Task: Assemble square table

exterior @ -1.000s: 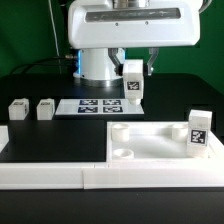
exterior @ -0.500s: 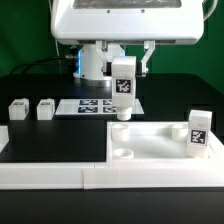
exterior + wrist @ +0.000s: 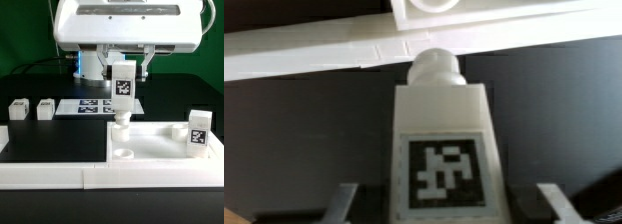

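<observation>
Overhead, the hand [image 3: 123,72] clamps one leg [image 3: 122,95] upright, its tip at the slab [image 3: 160,142].

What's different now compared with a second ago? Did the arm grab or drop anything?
The end effector, gripping a table leg all along, swung toward the exterior view's left and brought the upright leg over a corner of the tabletop. Nothing was grabbed or let go. The two loose legs, the standing leg on the tabletop and the marker board stayed put.

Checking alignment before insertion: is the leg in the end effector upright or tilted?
Upright: in the exterior view the leg hangs vertical, peg end down over a corner socket.
</observation>
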`<action>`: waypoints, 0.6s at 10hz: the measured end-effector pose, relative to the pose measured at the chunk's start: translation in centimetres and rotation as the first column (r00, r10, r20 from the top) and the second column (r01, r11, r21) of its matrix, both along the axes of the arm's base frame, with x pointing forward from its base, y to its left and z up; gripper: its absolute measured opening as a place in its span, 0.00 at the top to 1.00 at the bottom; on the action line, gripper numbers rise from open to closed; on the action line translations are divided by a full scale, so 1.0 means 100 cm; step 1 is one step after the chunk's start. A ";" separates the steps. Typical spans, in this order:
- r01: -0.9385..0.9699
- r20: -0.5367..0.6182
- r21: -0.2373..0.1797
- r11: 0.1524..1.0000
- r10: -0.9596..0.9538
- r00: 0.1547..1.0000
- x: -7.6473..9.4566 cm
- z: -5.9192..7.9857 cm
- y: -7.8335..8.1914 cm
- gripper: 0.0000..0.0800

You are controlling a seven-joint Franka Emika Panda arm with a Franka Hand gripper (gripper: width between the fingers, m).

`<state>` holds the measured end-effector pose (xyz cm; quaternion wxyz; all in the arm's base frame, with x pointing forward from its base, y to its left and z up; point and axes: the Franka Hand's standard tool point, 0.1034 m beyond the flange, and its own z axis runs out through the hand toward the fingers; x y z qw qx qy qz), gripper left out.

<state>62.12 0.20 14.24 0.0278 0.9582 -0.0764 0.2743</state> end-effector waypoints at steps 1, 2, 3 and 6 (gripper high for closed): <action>-0.002 0.008 -0.009 1.000 0.002 1.000 0.000 -0.005 -0.001 0.64; -0.004 0.004 -0.016 1.000 0.004 1.000 -0.002 -0.012 -0.002 0.64; -0.008 -0.004 -0.019 1.000 0.008 1.000 -0.003 -0.017 0.000 0.64; -0.020 -0.017 -0.025 0.999 0.020 1.000 -0.008 -0.031 0.006 0.64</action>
